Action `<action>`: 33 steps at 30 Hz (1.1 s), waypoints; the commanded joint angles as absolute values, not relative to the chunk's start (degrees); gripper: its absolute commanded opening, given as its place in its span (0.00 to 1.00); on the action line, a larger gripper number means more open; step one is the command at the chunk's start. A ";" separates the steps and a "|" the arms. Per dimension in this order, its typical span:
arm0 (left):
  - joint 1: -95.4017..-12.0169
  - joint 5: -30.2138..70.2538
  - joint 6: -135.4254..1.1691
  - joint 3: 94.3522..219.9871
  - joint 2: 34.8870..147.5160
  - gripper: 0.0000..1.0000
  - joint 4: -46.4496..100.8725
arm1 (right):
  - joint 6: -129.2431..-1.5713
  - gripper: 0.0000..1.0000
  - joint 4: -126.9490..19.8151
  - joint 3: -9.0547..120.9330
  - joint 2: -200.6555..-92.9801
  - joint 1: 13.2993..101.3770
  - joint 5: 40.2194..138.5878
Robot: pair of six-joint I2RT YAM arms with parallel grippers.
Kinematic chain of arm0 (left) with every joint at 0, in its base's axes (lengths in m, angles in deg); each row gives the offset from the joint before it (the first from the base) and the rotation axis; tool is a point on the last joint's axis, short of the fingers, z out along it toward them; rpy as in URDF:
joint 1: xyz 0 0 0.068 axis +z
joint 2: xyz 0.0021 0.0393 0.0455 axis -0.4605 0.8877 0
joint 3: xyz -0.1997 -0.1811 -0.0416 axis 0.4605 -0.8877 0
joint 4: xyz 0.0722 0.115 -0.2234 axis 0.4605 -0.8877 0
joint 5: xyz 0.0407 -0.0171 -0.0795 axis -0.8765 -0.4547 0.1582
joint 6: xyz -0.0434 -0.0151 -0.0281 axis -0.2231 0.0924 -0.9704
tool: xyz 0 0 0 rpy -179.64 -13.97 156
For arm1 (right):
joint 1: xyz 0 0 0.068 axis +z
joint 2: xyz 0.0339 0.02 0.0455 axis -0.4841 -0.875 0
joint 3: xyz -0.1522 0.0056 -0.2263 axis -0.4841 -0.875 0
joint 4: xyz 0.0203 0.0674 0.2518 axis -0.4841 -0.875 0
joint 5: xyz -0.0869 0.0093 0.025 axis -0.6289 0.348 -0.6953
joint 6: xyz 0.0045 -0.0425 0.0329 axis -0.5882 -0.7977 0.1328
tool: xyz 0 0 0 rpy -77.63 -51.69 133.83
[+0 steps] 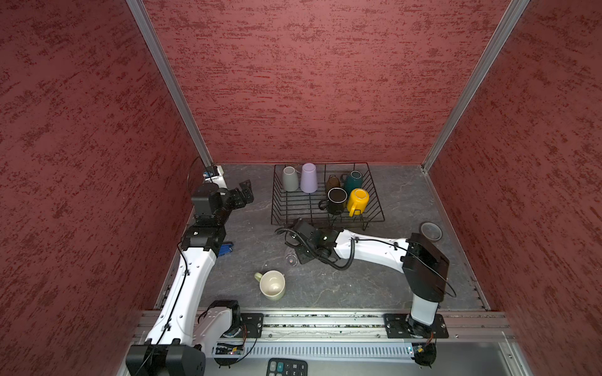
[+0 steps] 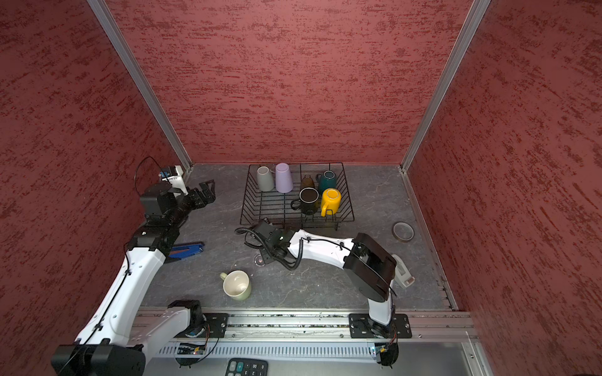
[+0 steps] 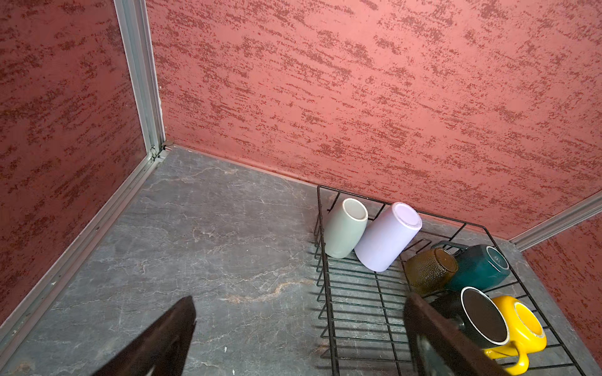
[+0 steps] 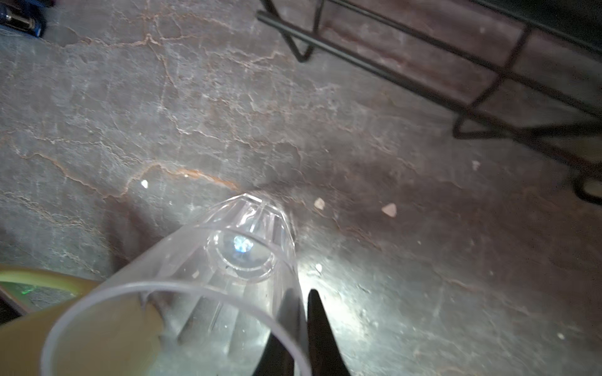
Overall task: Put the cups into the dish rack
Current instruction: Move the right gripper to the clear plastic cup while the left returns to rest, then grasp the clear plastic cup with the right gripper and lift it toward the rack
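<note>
— Calculator [image 1: 286,368] at the near edge: only its top rows of keys show, and the frame cuts off the rest.
— And the clear glass [image 4: 228,260]?
— Just near of the dish rack [image 1: 273,195], low at the table. It is faint in both top views, with the wrist covering most of it. Whether its base touches the table, I cannot tell.
— Held?
— Yes. The right gripper [image 4: 301,325] is clenched on its wall, one finger [image 4: 321,332] outside the rim and one inside.
— Arm poses?
— The right arm reaches from the near right to the middle, wrist bent downward. The left arm stretches to the far left, where the left gripper [image 1: 248,191] gapes with nothing in it, aimed toward the rack.
— Other cups?
— Six in the rack, among them the lilac tumbler [image 1: 308,178] and yellow mug [image 1: 358,199]. The pale-green mug [image 1: 273,285] is on the table, nearer.
</note>
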State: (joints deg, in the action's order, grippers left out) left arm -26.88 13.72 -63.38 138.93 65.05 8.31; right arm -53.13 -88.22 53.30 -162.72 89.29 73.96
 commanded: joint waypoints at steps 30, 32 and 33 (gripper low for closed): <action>-32.87 68.45 -62.97 121.42 62.30 1.00 54.40 | -37.96 0.00 -43.16 34.63 -126.55 58.45 111.48; -34.02 69.57 -62.56 121.34 62.91 1.00 54.64 | -37.43 0.00 -39.63 35.61 -128.25 58.31 115.00; -34.39 70.36 -62.63 121.24 63.30 1.00 55.35 | -37.03 0.00 -38.12 36.12 -129.21 58.27 116.65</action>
